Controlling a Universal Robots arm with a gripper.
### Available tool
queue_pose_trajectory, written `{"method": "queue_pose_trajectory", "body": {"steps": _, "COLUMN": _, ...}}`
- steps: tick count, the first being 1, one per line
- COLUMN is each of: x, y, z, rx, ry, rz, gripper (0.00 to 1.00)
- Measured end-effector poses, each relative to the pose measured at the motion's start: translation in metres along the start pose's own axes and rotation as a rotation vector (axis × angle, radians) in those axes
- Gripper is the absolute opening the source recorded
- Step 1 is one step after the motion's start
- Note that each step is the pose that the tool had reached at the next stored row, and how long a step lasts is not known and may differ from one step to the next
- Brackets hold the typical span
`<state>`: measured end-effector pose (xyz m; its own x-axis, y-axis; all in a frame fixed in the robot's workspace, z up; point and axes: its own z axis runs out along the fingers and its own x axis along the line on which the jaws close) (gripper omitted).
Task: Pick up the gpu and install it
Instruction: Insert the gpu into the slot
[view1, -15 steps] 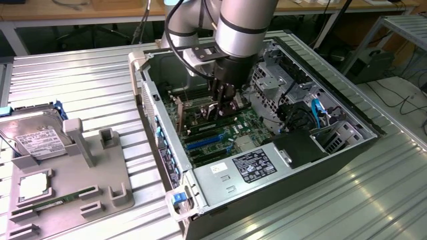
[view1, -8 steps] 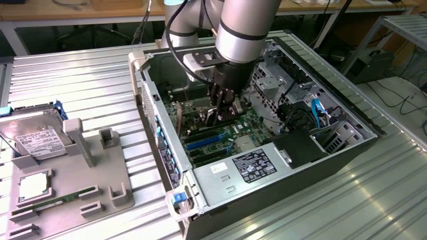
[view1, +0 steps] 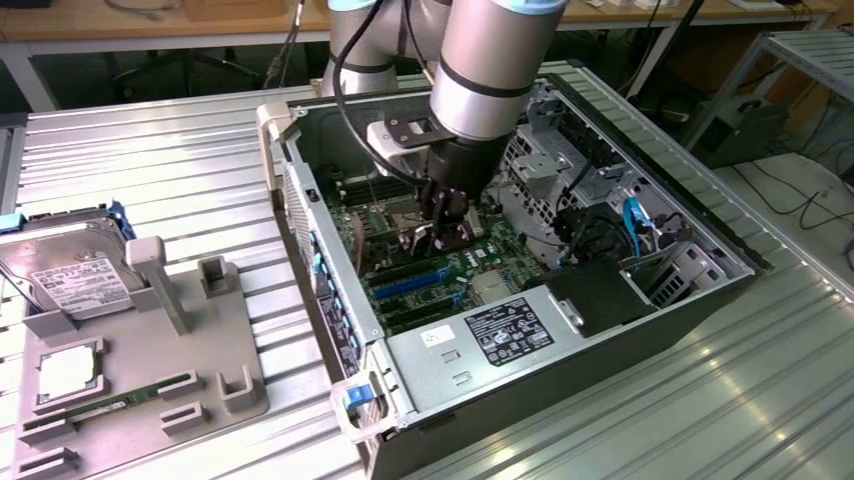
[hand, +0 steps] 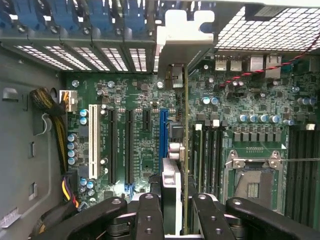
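Note:
My gripper (hand: 177, 212) reaches down into the open computer case (view1: 287, 170), over the motherboard (view1: 461, 265). It is shut on the gpu (hand: 186, 115), which I see edge-on as a thin upright card between the two fingers (hand: 149, 215). The card's silver bracket (hand: 180, 32) points at the case's rear slot openings. Its lower edge runs just beside the long blue slot (hand: 163, 135), and I cannot tell whether it touches the board. In the exterior view the gripper (view1: 441, 232) hangs over the middle of the motherboard, with the card mostly hidden behind it.
Black slots (hand: 129, 145) and a white slot (hand: 92, 140) lie beside the blue one, memory slots (hand: 212, 150) and the CPU socket (hand: 252, 182) on the other side. Outside the case, a grey fixture (view1: 174, 330) holds a hard drive (view1: 74, 275) and a green memory stick (view1: 114, 405).

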<state>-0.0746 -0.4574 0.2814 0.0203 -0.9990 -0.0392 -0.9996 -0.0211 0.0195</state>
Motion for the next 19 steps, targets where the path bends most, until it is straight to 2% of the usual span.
{"method": "queue_pose_trajectory", "body": {"steps": 8, "x": 0.003, "y": 0.0041, "z": 0.008, "rx": -0.0006, "ry": -0.0007, "rz": 0.0, "gripper": 0.28}}
{"method": "queue_pose_trajectory", "body": {"steps": 13, "x": 0.004, "y": 0.0044, "z": 0.0211, "rx": -0.0005, "ry": -0.0007, "rz": 0.007, "gripper": 0.28}}
{"method": "queue_pose_trajectory", "body": {"steps": 19, "x": 0.004, "y": 0.0043, "z": 0.0231, "rx": 0.0001, "ry": -0.0001, "rz": 0.023, "gripper": 0.28}}
